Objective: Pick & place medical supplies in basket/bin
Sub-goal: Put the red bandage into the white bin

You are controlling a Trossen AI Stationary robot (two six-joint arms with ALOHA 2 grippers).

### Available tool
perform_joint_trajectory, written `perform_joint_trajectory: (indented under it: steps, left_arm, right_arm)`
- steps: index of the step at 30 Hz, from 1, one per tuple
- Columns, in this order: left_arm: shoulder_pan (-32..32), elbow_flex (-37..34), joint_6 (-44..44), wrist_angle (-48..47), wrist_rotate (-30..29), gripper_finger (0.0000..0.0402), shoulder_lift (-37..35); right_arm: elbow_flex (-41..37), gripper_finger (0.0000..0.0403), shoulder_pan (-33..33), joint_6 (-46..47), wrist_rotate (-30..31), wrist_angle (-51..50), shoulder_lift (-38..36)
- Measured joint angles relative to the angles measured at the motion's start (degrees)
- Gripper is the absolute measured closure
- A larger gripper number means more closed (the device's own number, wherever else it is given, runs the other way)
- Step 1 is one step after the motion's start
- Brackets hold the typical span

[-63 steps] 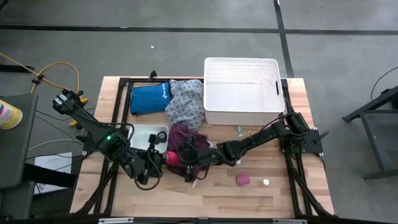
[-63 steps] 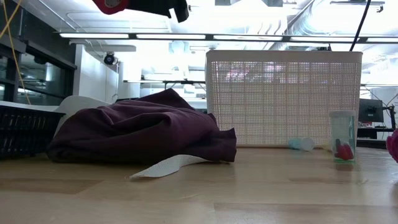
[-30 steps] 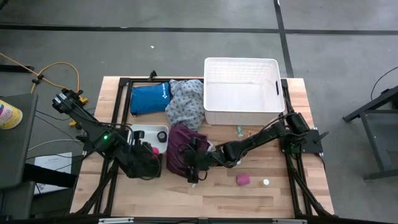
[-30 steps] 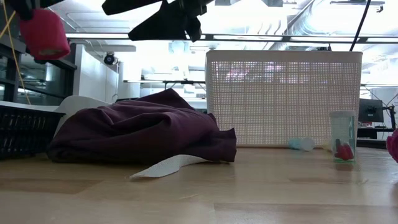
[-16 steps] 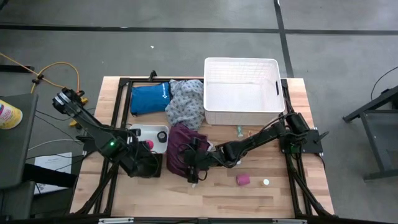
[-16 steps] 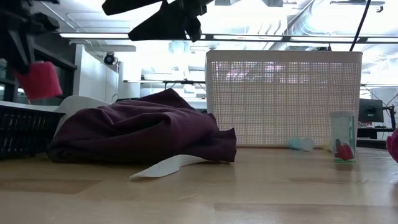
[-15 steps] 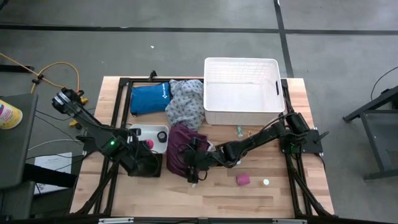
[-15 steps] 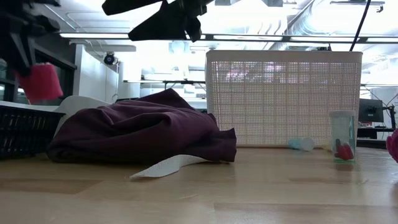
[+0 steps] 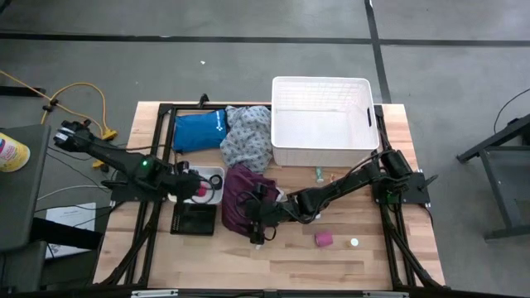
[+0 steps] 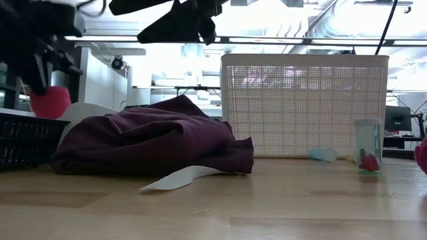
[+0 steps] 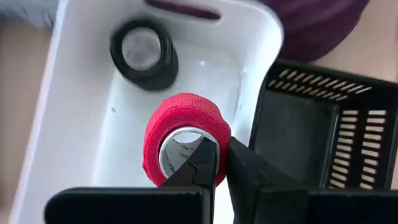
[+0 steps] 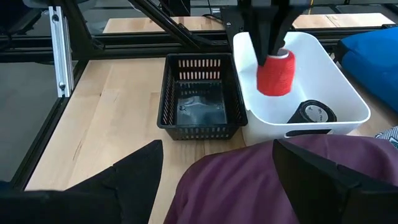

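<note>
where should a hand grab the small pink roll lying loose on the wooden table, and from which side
The small pink roll lies alone on bare wooden table, with only a tiny white round piece beside it. Probably best to come straight down from above and close the fingers across its curved outer sides at mid-length. The open right hand, over the maroon cloth, is nearest.

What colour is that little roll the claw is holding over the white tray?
Red-pink. The roll shows best in the left wrist view, held by the left claw.

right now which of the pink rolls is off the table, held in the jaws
The pink roll over the white tray, pinched on its rim by the left gripper. The other roll lies loose on the wood by the right arm, with nothing touching it.
</note>
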Motion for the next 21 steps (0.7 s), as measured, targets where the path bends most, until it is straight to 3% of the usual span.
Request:
perform_joint_trajectory:
  steps: [4,21]
  left_arm:
    - [2.8,-1.9,0.0,0.5,3.2,0.0386,0.4]
    - [4.3,-3.1,-2.6,1.5,4.8,0.0375,1.6]
  right_arm:
    - [0.0,0.0112,0.0,0.0,0.0,0.0,0.0]
    - [0.0,0.0112,0.0,0.0,-1.2,0.1,0.0]
